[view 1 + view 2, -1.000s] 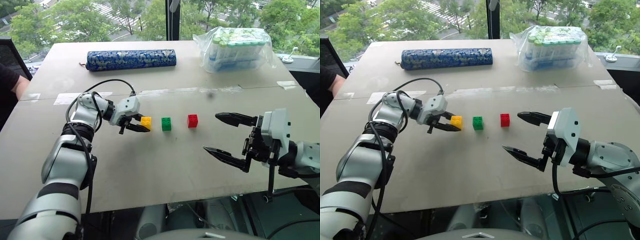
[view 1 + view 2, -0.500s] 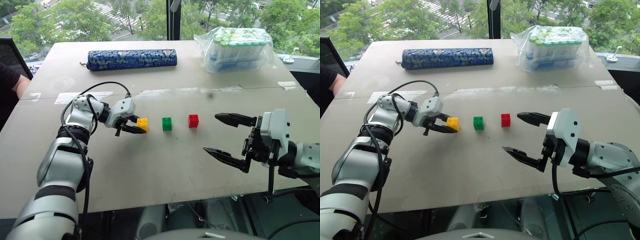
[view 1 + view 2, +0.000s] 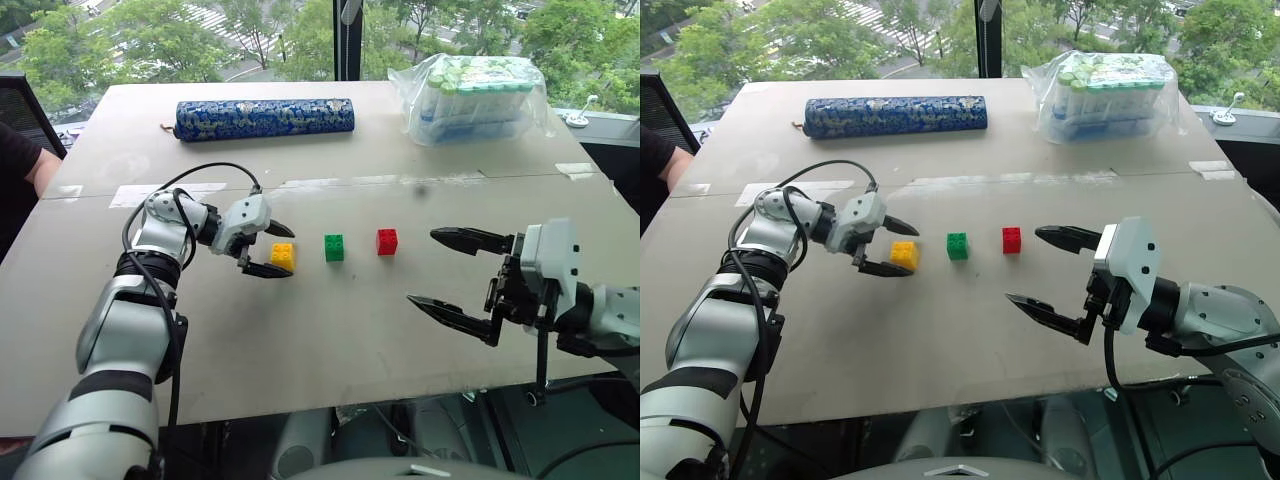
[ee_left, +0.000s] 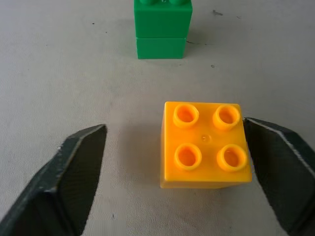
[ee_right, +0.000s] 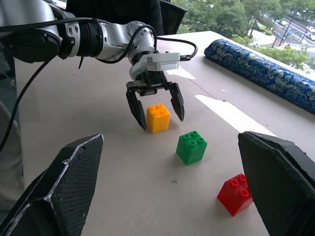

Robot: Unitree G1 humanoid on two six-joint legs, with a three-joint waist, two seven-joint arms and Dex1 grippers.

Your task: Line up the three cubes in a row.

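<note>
Three studded cubes stand in a line across the table: yellow cube (image 3: 284,256), green cube (image 3: 334,247) and red cube (image 3: 386,241), the yellow one slightly nearer me. My left gripper (image 3: 290,252) is open and straddles the yellow cube. In the left wrist view one finger (image 4: 285,167) touches the cube's (image 4: 205,145) side and the other finger (image 4: 74,182) stands apart from it. My right gripper (image 3: 422,266) hovers open and empty to the right of the red cube.
A long blue patterned roll (image 3: 263,119) lies at the back of the table. A clear bag of green-capped tubes (image 3: 475,97) sits at the back right. A person's arm (image 3: 20,165) shows at the left edge.
My left gripper has opened off the yellow cube, which now rests on the table between its fingers. The right arm has not moved.
</note>
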